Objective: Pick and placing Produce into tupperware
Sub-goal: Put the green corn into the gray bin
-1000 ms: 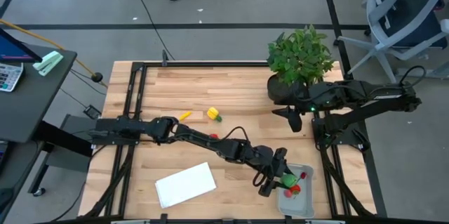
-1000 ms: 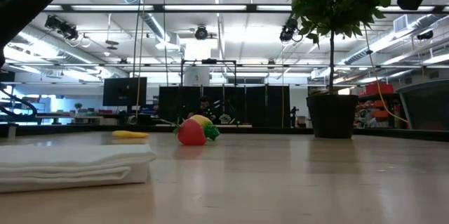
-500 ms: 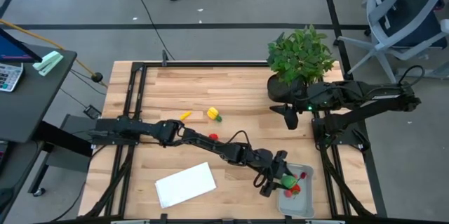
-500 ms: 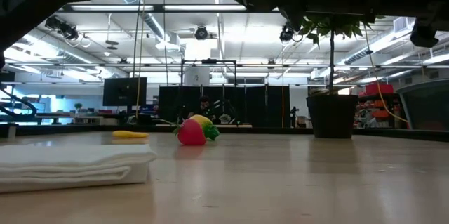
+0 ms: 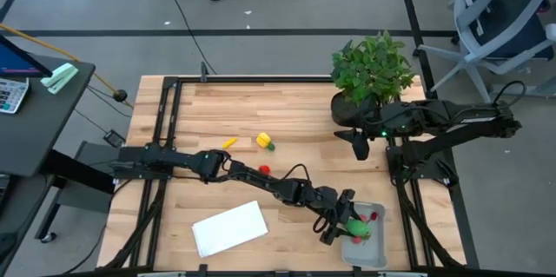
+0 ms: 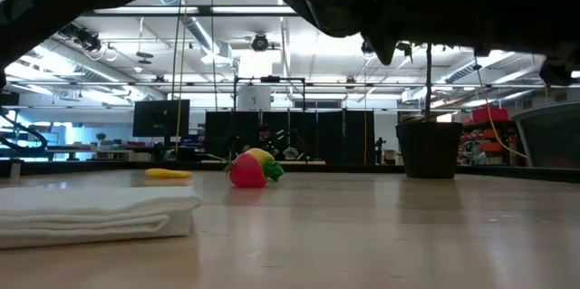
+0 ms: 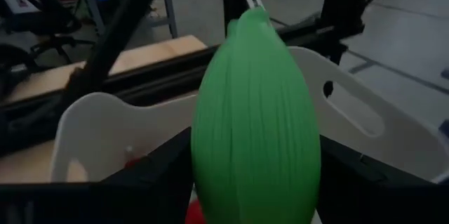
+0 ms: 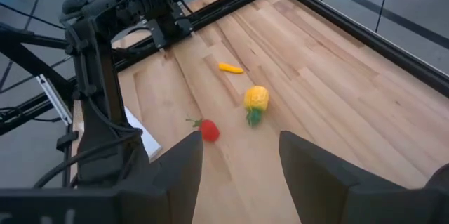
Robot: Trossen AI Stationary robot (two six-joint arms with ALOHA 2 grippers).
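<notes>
— Overhead first: where is the work?

— Left gripper (image 5: 347, 225) hangs over the tupperware (image 5: 375, 255) at the table's near right corner, clamped on the green oval (image 5: 354, 224). Right gripper (image 5: 362, 148) waits near the potted plant (image 5: 372, 69), fingers spread, empty.

— Left wrist view?

— Green oval (image 7: 256, 126) fills it, the tub's pale wall behind.

— Right wrist view?

— A red piece (image 8: 208, 130), a yellow piece (image 8: 256, 100) and a small yellow one (image 8: 231, 68) lie mid-table.

— Step?

— Placing, I judge; next comes opening the fingers, then fetching those.

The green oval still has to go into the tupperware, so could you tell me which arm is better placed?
The left: its hand grips the green oval over the tupperware. The right hand is by the plant.
</notes>
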